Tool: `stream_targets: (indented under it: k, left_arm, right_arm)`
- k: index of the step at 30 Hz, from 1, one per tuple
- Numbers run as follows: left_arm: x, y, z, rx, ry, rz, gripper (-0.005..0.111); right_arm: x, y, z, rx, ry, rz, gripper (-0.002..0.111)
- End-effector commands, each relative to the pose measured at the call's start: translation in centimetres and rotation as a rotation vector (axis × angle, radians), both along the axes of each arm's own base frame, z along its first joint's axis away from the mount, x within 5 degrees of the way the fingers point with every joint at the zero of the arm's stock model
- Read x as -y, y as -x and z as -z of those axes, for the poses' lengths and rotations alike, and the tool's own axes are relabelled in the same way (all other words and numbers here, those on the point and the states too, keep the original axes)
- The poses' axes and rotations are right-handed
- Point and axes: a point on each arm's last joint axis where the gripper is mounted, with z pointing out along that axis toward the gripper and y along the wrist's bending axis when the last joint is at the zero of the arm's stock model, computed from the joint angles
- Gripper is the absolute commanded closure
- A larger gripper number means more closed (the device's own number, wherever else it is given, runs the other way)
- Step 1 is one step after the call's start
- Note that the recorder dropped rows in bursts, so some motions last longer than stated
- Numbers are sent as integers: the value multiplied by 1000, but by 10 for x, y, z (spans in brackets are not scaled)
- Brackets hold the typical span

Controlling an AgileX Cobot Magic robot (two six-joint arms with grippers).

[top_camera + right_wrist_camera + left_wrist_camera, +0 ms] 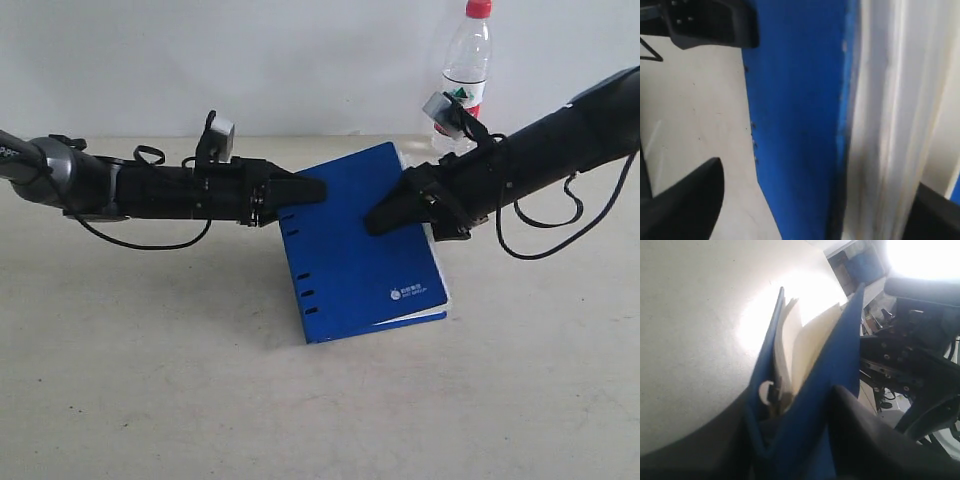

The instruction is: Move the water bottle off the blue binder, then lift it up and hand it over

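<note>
The blue binder (350, 250) is held up in the air, tilted, over the middle of the table. My left gripper (315, 190) is shut on that spine edge, and the left wrist view shows the binder (840, 355) wedged between the two dark fingers (875, 440) with its white pages fanning apart. My right gripper (385, 218) is at the binder's page edge. It is open, and its jaws stand wide on either side of the blue cover (795, 100) and the pages (890, 125). The water bottle (466, 70) stands upright off the binder, behind my right arm at the back right.
A pale table (150, 380) stretches around the binder, with a white wall behind it. Loose cables (540, 240) hang from the right arm. The right arm (910, 360) shows in the left wrist view, and the left gripper (710, 22) shows in the right wrist view.
</note>
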Motion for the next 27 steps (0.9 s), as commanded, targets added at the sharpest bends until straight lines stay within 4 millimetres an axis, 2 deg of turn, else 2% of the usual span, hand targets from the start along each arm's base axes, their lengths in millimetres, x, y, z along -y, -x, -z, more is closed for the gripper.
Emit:
stream_targets:
  k: [1,7,13,15,18,22,24,27]
  left_arm:
    - [-20,-6,-4,32,6,-43,102]
    - [-22,5,-2,51,-128,98,102]
    - [-10,5,-5,26,-93,91,102]
    - [-8,2,-8,-4,-45,48,102]
    - [-6,-2,-13,-59,27,-14,102]
    - [-2,-2,-14,-122,57,-25,102]
    - [0,-1,-13,-142,50,-12,100]
    - [5,1,-12,-144,44,4,85]
  right_arm:
    - [5,2,1,-3,78,-11,37]
    - [15,0,13,-19,256,32,38]
    - [10,-5,8,-17,174,91,42]
    - [8,-6,7,-15,150,107,50]
    - [9,-8,7,-5,150,129,72]
    - [10,-10,7,6,160,147,109]
    - [10,-10,7,4,161,152,108]
    - [10,-10,7,1,160,152,108]
